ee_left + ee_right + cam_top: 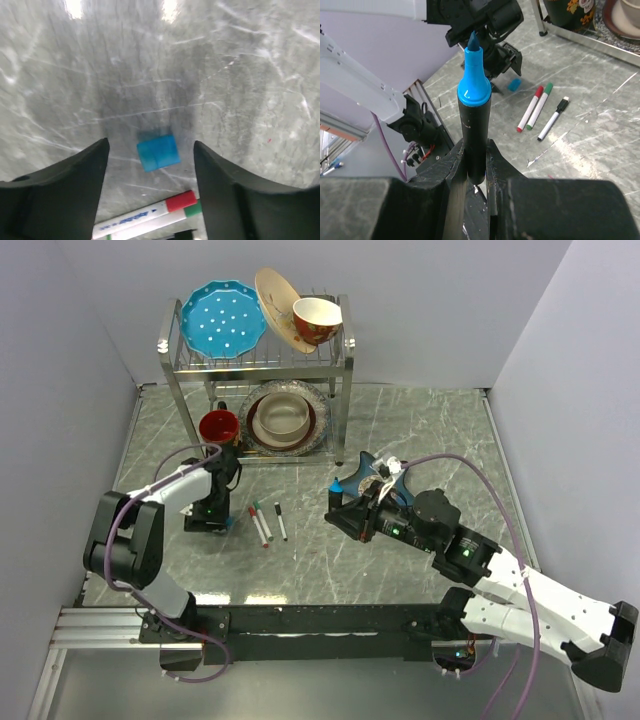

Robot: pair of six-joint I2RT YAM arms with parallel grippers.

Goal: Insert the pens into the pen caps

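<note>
Left jaws wide apart astride blue cap (158, 152), not touching. Right jaws clamp blue-tipped marker (473, 122), lower end visible between them.

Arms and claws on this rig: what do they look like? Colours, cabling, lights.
The left arm and right arm have white link shells and black joint housings. A purple cable loops along each. Green lights show on the right arm. The left claw and right claw are matte black, two chunky fingers each.
</note>
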